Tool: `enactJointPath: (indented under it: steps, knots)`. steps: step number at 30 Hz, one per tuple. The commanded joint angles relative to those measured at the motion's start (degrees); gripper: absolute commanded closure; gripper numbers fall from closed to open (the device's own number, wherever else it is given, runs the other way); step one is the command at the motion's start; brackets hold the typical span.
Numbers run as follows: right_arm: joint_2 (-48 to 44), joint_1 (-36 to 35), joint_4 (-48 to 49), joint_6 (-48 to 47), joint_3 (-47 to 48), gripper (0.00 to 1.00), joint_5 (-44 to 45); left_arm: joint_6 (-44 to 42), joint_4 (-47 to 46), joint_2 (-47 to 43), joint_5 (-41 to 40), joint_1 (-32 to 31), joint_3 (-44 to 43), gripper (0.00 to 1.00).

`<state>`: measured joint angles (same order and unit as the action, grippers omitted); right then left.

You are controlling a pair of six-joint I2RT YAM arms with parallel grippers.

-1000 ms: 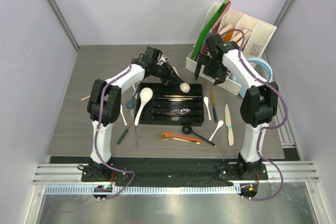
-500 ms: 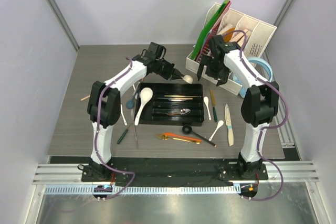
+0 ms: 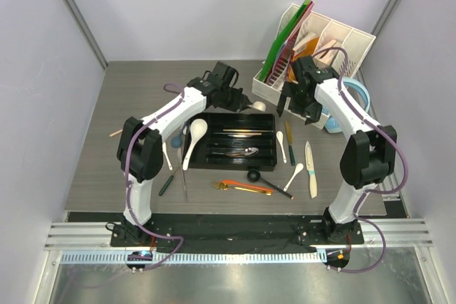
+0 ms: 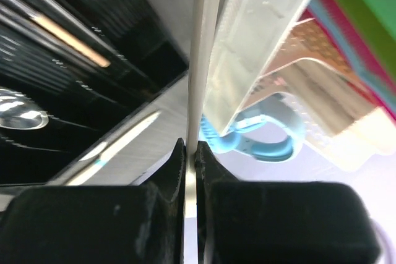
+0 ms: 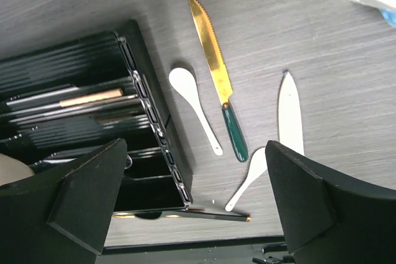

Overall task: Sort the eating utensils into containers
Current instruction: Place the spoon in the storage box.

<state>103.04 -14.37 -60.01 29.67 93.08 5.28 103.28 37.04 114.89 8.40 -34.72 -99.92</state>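
My left gripper (image 3: 242, 102) is shut on the thin handle of a white ceramic spoon (image 3: 258, 106), held above the far right corner of the black tray (image 3: 265, 164). In the left wrist view the jaws pinch that handle (image 4: 199, 60) edge-on. A white spoon (image 3: 194, 137), chopsticks (image 3: 246, 131) and a steel spoon (image 3: 242, 152) lie in the tray. My right gripper (image 3: 296, 108) hangs open and empty above a gold knife (image 5: 213, 54), two white spoons (image 5: 193, 100) (image 5: 250, 177) and a white knife (image 5: 289, 112) on the table.
A white slotted organiser (image 3: 335, 40) and light-blue headphones (image 3: 360, 94) stand at the back right. A black spoon (image 3: 255, 176), orange chopsticks (image 3: 246, 186) and a gold fork (image 3: 224, 187) lie in front of the tray. A blue spoon (image 3: 175, 140) lies to its left.
My left gripper still holds the white spoon above the tray's far right corner. The right gripper has shifted right and slightly nearer, staying open.
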Motion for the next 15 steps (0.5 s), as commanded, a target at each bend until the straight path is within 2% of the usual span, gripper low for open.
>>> enactJointPath:
  steps: [1, 7, 11, 15]
  knots:
    - [-5.74, 0.04, 2.61, -0.58, -3.86, 0.0, 0.52, 6.13, 3.75, 1.48, -6.2, -2.28, -1.61, 1.0]
    - [-9.26, 0.04, 3.67, -0.93, -7.29, 0.0, 0.26, 9.74, 2.6, 1.92, -9.79, -3.07, 5.6, 1.0]
    - [-11.45, 0.04, 4.72, -0.93, -10.28, 0.0, -0.53, 9.22, 6.11, 2.53, -11.21, -3.78, 5.26, 1.0]
    - [-13.22, 0.04, 5.16, -1.02, -12.74, 0.0, -1.23, 9.92, 4.54, 3.32, -12.36, -3.78, 5.35, 1.0]
